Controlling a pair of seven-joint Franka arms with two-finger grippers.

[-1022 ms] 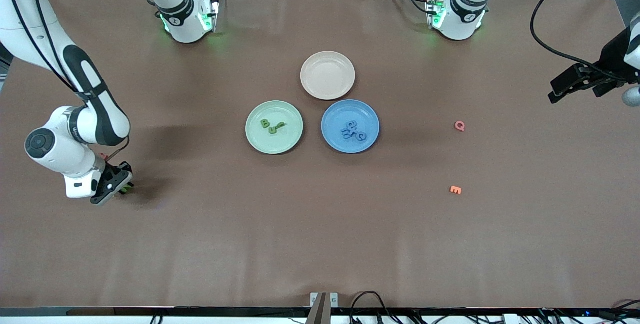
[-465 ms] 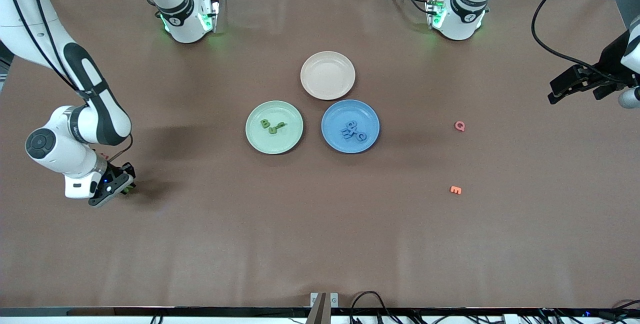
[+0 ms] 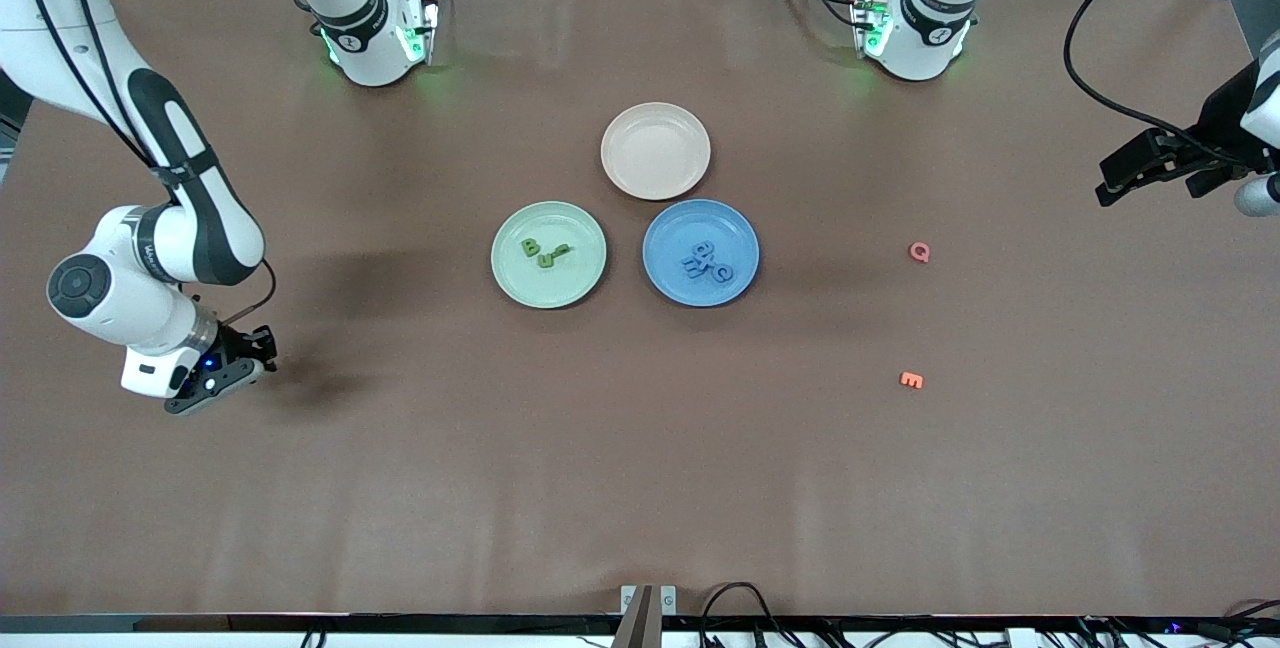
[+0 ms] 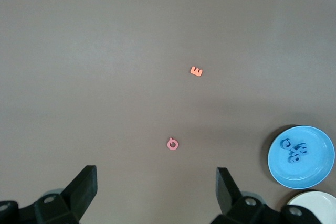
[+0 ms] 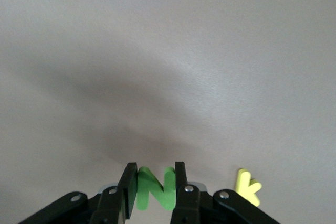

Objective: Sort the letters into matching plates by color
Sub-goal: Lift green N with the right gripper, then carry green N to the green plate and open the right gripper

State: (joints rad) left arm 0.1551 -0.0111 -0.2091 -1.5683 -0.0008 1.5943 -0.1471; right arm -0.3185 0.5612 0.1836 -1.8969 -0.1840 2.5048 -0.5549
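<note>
Front view: right gripper point(image 3: 262, 360) low over the table point(image 3: 640, 488) toward the right arm's end, well apart from green plate point(image 3: 548, 254); blue plate point(image 3: 700, 252) just beside that plate, both holding letters.
Left wrist view: left gripper point(image 4: 157, 190) spread wide, waiting. Right wrist view: fingers clamped on green N point(image 5: 155, 189), apparently lifted; yellow K point(image 5: 247, 186) near.

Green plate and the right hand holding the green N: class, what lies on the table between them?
Nothing: the front view shows bare table between the green plate and the right hand gripping the green N.
</note>
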